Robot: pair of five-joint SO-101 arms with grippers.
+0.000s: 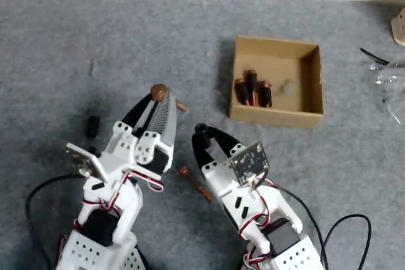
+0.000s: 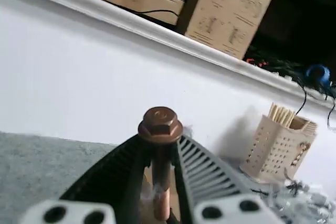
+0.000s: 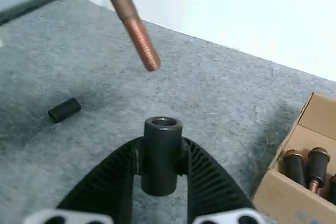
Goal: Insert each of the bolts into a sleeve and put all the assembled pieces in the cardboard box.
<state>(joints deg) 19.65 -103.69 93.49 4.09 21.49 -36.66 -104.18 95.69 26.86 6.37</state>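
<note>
- High view, surroundings: the cardboard box (image 1: 272,116) sits on the grey counter (image 1: 76,42) beyond the right arm. The assembled pieces (image 1: 253,90) lie against its left wall. A loose bolt (image 1: 195,183) lies between the two arms, and a loose sleeve (image 1: 93,126) lies just beside the left arm. Cables (image 1: 372,57) lie at the far right edge.
- High view, arms: both arms stretch forward side by side. The left gripper (image 1: 158,100) has its fingers closed on the held bolt (image 1: 159,91). The right gripper (image 1: 202,134) has its fingers closed round the held sleeve (image 1: 201,129), which is near that bolt but apart from it.
- Left wrist view: the held bolt stands upright, with its hex head above the fingertips and its shaft clamped. Behind it are a white wall (image 2: 79,87), a perforated holder (image 2: 278,148) and cartons (image 2: 228,11).
- Right wrist view: the held sleeve stands upright with its bore facing up. The held bolt's threaded end hangs tilted above and beyond it, not touching. The loose sleeve lies on its side.
</note>
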